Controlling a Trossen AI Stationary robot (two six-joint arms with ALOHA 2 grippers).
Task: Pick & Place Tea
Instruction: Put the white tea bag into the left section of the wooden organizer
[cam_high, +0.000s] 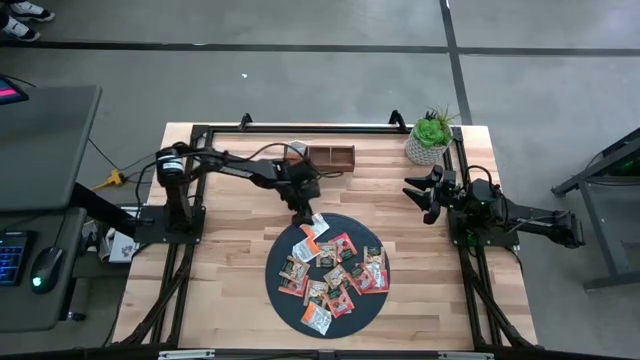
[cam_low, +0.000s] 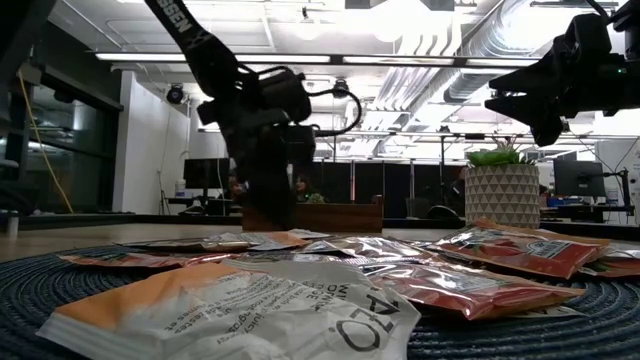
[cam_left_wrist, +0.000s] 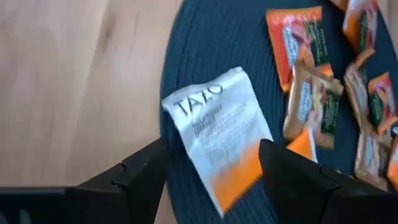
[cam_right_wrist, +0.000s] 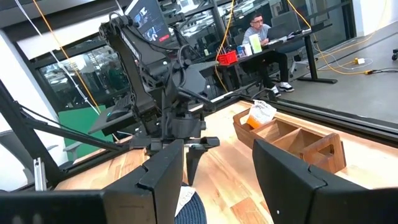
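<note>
Here, left gripper (cam_high: 304, 213): fingers spread wide, empty, over a white-and-orange sachet (cam_left_wrist: 217, 140) at the rim of the dark round mat (cam_high: 285, 295), where the tea (cam_high: 335, 268) lies scattered. Right gripper (cam_high: 425, 195): parted, empty, raised near the potted plant (cam_high: 430, 135). Wood-plank table (cam_high: 230, 270), wooden tray (cam_high: 330, 156); the right wrist view shows a sachet in that tray and a seated person (cam_right_wrist: 264, 38) beyond.

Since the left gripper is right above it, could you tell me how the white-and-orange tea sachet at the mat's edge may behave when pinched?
The white-and-orange sachet looks thin and flat, so probably light and floppy. Its wrapper looks glossy, so it may slip between the open left gripper fingers. Lying flat on the dark mat, it won't roll.
</note>
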